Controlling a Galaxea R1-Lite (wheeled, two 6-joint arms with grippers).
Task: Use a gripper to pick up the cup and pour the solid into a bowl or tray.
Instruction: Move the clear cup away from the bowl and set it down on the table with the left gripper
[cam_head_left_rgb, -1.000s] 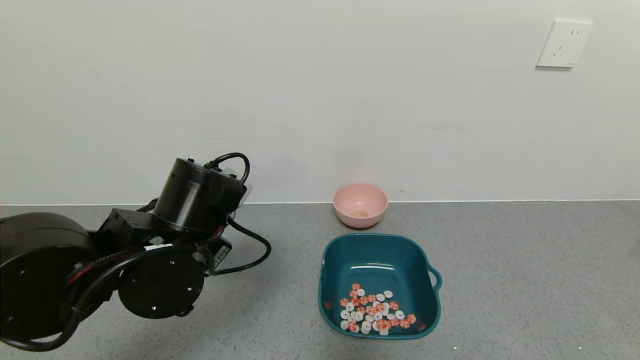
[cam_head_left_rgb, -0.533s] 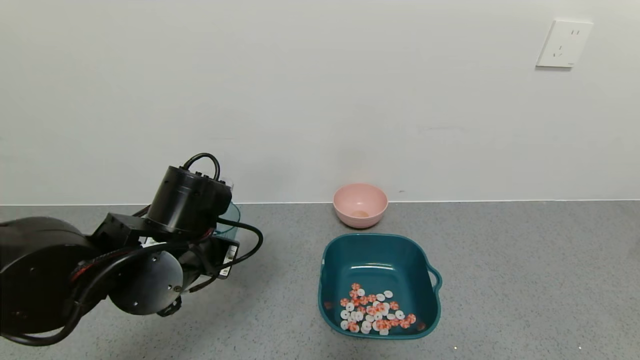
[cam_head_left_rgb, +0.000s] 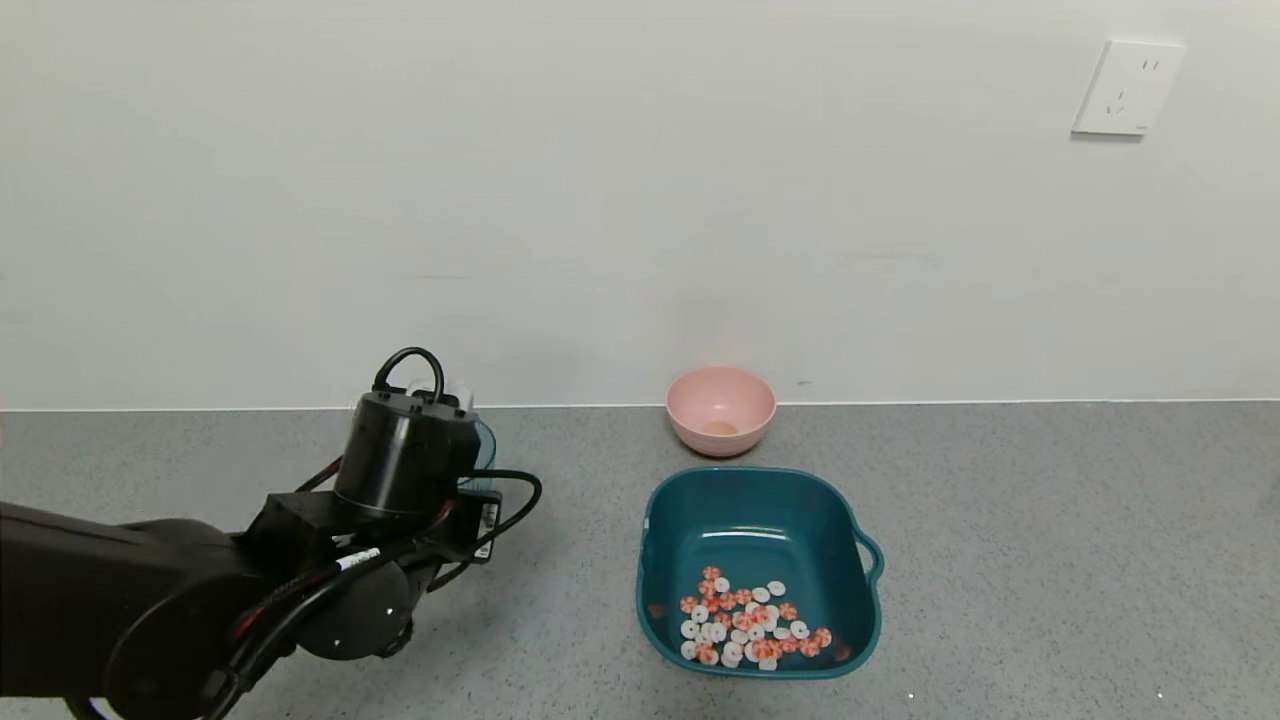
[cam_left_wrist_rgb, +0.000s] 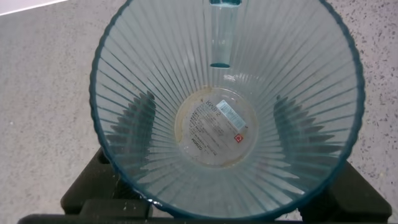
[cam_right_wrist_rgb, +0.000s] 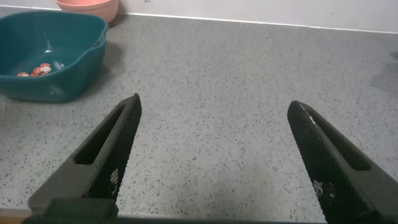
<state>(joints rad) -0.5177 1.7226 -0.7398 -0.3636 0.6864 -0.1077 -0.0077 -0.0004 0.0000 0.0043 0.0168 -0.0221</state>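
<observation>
My left gripper (cam_head_left_rgb: 468, 442) is shut on the cup (cam_head_left_rgb: 484, 443), at the left of the table and mostly hidden behind the black wrist. The left wrist view looks straight down into the upright, empty ribbed cup (cam_left_wrist_rgb: 217, 124). The dark fingers (cam_left_wrist_rgb: 140, 121) show through its walls on both sides. I cannot tell whether the cup touches the table. The white and orange-red discs (cam_head_left_rgb: 750, 625) lie in the near part of the teal basin (cam_head_left_rgb: 745, 510). My right gripper (cam_right_wrist_rgb: 214, 106) is open and empty over bare table, right of the basin (cam_right_wrist_rgb: 62, 81).
A small pink bowl (cam_head_left_rgb: 720, 408) stands behind the basin by the wall and also shows in the right wrist view (cam_right_wrist_rgb: 90, 6). Grey speckled tabletop lies between the cup and the basin. A wall socket (cam_head_left_rgb: 1128, 88) is high on the right.
My left arm has come down toward the table, its wrist turning more upright and shifting slightly right. The cup stays in its grip. The basin, discs and pink bowl have not moved.
</observation>
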